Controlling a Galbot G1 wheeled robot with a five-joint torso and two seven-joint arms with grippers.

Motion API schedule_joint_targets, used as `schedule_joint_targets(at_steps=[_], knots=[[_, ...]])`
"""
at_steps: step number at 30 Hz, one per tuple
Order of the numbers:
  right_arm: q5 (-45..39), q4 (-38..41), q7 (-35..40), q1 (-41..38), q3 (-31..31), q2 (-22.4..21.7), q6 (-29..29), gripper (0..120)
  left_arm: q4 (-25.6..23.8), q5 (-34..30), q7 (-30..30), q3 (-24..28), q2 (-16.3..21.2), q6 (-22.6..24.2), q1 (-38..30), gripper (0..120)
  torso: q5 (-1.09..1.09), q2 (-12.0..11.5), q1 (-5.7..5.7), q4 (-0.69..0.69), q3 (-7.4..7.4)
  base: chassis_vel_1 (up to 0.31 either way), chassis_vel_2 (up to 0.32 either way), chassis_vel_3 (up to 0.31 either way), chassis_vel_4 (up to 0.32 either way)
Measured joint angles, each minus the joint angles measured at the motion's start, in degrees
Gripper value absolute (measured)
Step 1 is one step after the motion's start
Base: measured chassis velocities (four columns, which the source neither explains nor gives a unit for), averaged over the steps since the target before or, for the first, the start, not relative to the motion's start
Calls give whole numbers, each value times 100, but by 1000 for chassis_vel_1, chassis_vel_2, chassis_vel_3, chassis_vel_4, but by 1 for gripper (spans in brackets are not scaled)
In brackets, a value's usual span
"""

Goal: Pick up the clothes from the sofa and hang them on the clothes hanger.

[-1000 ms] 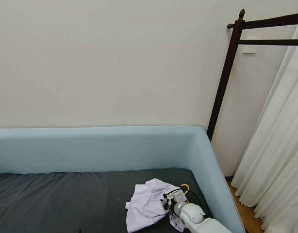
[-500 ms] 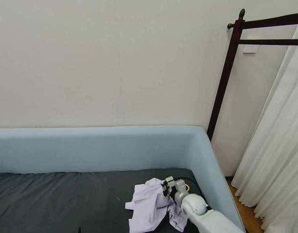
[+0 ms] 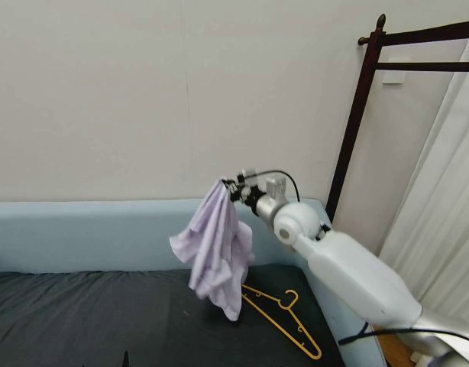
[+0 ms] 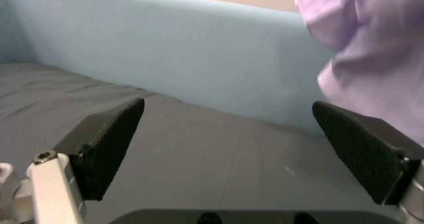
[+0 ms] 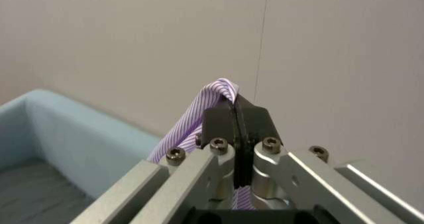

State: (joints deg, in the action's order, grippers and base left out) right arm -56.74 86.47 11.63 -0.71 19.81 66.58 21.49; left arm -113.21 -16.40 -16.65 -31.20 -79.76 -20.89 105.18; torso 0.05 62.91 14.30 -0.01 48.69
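A pale purple striped shirt (image 3: pixel 215 248) hangs in the air above the sofa seat, bunched and dangling. My right gripper (image 3: pixel 233 188) is shut on its top edge, in front of the wall; in the right wrist view the fingers (image 5: pixel 237 127) pinch the striped shirt (image 5: pixel 198 119). A yellow wire hanger (image 3: pixel 284 319) lies on the dark seat cushion below. The dark wooden clothes rack (image 3: pixel 364 99) stands at the right behind the sofa's end. My left gripper (image 4: pixel 239 149) hovers low over the seat, open, with the shirt (image 4: pixel 368 50) beside it.
The sofa has a light blue back and arm (image 3: pixel 105 233) and a dark grey seat (image 3: pixel 82 321). White curtains (image 3: pixel 441 229) hang at the far right next to the rack. A plain wall stands behind.
My right gripper has risen from the seat cushion to about the height of the sofa's back, lifting the shirt off the sofa. The yellow hanger is now uncovered on the cushion.
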Motion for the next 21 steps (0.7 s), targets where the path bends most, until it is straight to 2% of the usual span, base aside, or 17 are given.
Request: schedule_joint_targets(at_steps=[1, 4, 7, 12, 19, 21], knots=[[0, 0, 0, 0, 0, 0, 0, 0, 0, 0, 0, 0, 0, 0, 0, 100, 0, 0, 0, 0, 0, 0, 0, 0, 0], [-155, -452, 221, -741, 83, 298, -67, 0, -37, -44, -7, -24, -21, -10, -7, 100, 0, 0, 1, -1, 0, 0, 0, 0, 0], [-308, -452, 525, -955, 59, 412, -160, 0, -38, -63, -12, -30, -32, -16, -17, 100, -1, 0, 0, 1, 0, 0, 0, 0, 0], [-569, 87, 779, -667, 48, 143, -138, 0, 10, -69, -23, 7, -33, -17, -46, 100, 2, 0, 1, -5, 0, 0, 0, 0, 0], [-855, 819, 872, -523, 57, -161, -68, 0, 13, -92, -19, 14, -13, -1, -71, 100, 1, 0, 1, 0, 0, 0, 0, 0, 0], [-1028, 1214, 888, -492, 58, -380, 1, 0, 10, -104, -22, -9, -6, -3, -52, 100, 1, 0, 0, -1, -1, 0, 0, 0, 0]])
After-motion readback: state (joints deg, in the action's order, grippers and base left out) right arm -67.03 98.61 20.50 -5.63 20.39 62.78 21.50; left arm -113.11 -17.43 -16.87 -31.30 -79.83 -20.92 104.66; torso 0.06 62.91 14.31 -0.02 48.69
